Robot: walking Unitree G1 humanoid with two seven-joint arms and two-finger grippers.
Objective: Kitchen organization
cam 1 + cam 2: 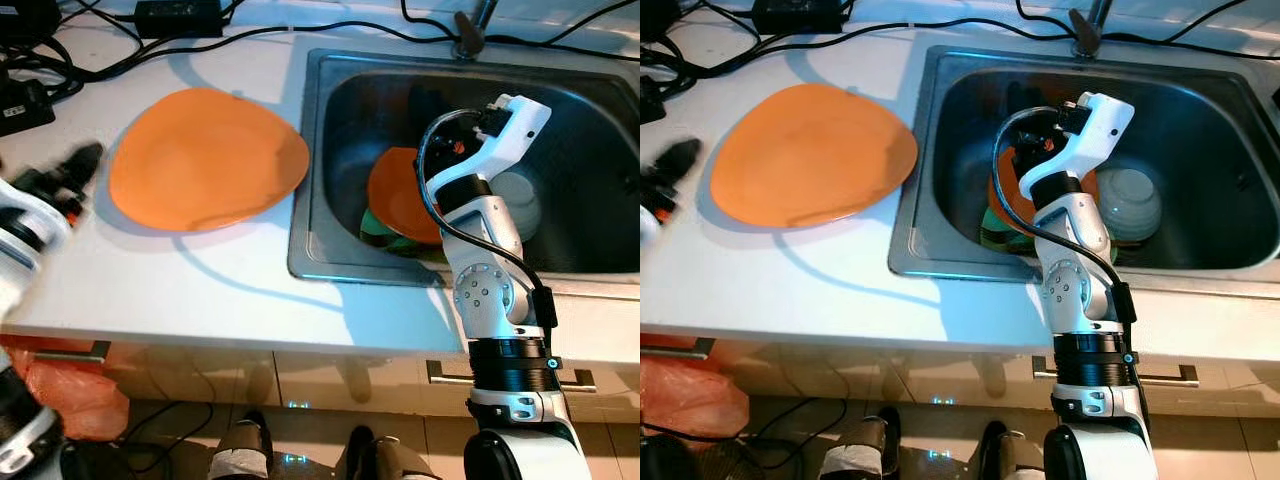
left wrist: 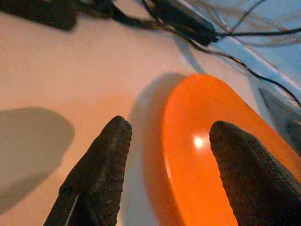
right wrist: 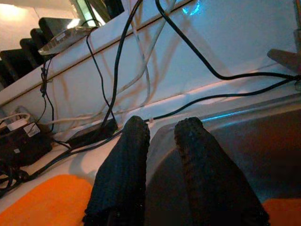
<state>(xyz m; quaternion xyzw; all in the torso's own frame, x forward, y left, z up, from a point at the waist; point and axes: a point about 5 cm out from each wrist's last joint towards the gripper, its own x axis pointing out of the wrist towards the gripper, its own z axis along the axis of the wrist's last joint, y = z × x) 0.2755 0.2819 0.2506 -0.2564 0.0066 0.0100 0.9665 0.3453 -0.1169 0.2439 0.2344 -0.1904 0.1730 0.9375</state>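
Two orange plates matter here. The big orange plate (image 1: 205, 160) lies flat on the white counter (image 1: 200, 285), just beside the sink (image 1: 310, 200), its near rim close to the sink's left wall. A smaller orange plate (image 1: 398, 195) sits down in the basin, stacked on green dishes (image 1: 378, 230), with a white bowl (image 1: 1127, 203) next to it.

Your left gripper (image 2: 169, 146) is spread wide. It hovers at the big plate's far-left rim; the plate's edge runs between the two fingers (image 2: 101, 165), not yet touched as far as the wrist view shows. From the head it's a blur at the counter's left edge.

Your right gripper (image 3: 162, 141) hangs over the basin above the stacked dishes, fingers nearly together with a narrow gap, holding nothing.

Handling, my read: the big plate is rigid, glossy (bright highlight on the surface), probably melamine or glazed ceramic, so slick and moderately heavy for a two-finger pinch. It lies flat, so you've no underside access except at the raised lip. Take it at the rim, one finger over, one under, and expect it to droop or swivel from a single edge grip. Sliding it so the rim overhangs the sink edge may give a better bite. Treat it as breakable.

Cables (image 1: 180, 40) and a black adapter (image 1: 178, 15) lie behind the plate; keep clear.
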